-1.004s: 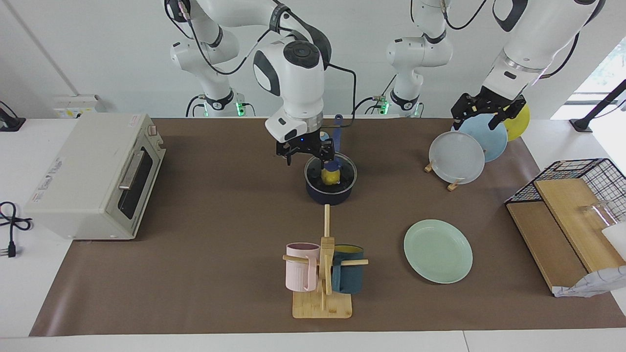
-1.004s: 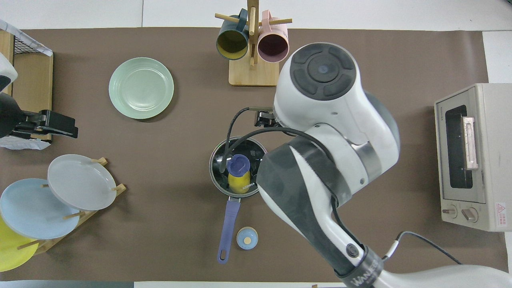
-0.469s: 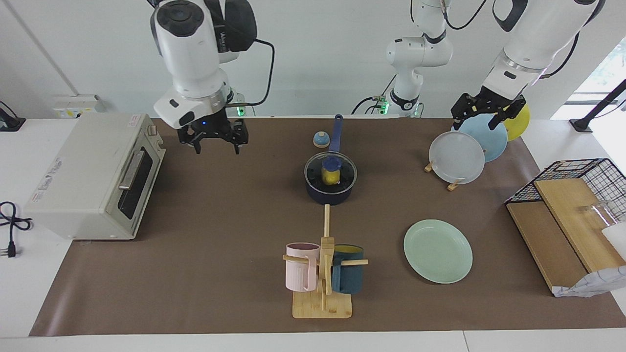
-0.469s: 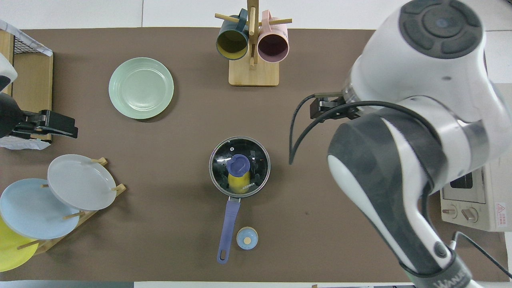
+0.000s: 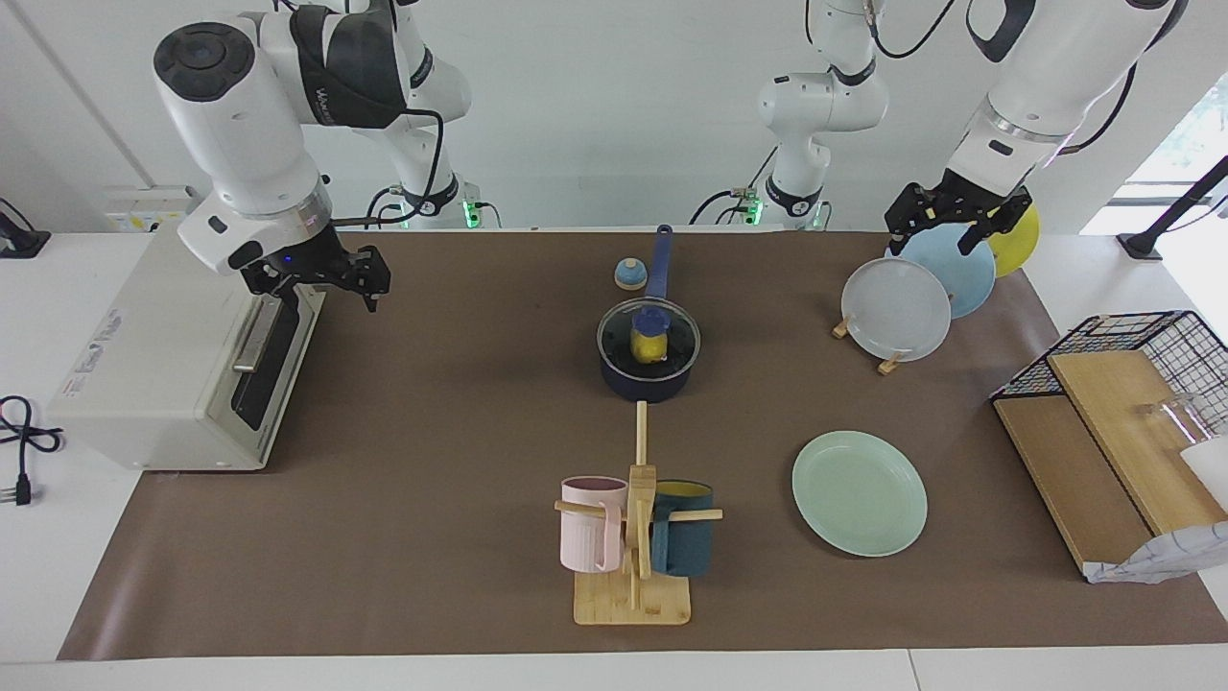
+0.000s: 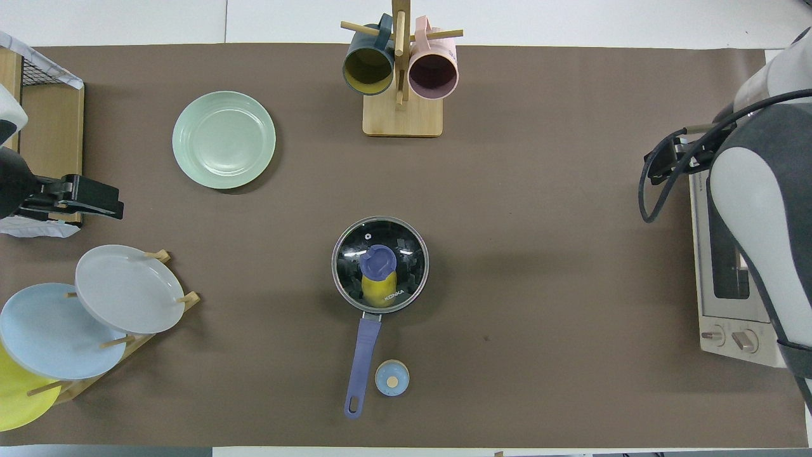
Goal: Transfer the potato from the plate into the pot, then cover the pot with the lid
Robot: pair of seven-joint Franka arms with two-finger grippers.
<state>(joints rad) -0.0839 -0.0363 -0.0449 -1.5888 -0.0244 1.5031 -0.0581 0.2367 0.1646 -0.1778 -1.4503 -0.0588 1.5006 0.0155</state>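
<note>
The dark pot [image 5: 648, 376] [image 6: 346, 279] stands mid-table, its blue handle pointing toward the robots. The glass lid [image 5: 672, 336] [image 6: 406, 244] with a blue knob lies on it. The yellow potato [image 5: 649, 350] [image 6: 379, 291] shows through the glass, inside the pot. The mint-green plate [image 5: 859, 492] [image 6: 224, 139] lies bare, farther from the robots, toward the left arm's end. My right gripper [image 5: 321, 288] [image 6: 672, 155] is open and empty, raised over the front edge of the toaster oven. My left gripper [image 5: 945, 242] [image 6: 79, 198] waits open above the plate rack.
A toaster oven [image 5: 163, 355] [image 6: 736, 254] stands at the right arm's end. A mug rack [image 5: 633, 537] [image 6: 399, 70] stands farther out than the pot. A small blue-topped bell [image 5: 628, 274] [image 6: 392, 377] sits beside the pot's handle. A rack of upright plates [image 5: 897, 307] and a wire basket [image 5: 1132, 336] are at the left arm's end.
My right gripper let go of the lid's knob, rose and swung away to the toaster oven's end. The lid stays on the pot. The left arm has not moved.
</note>
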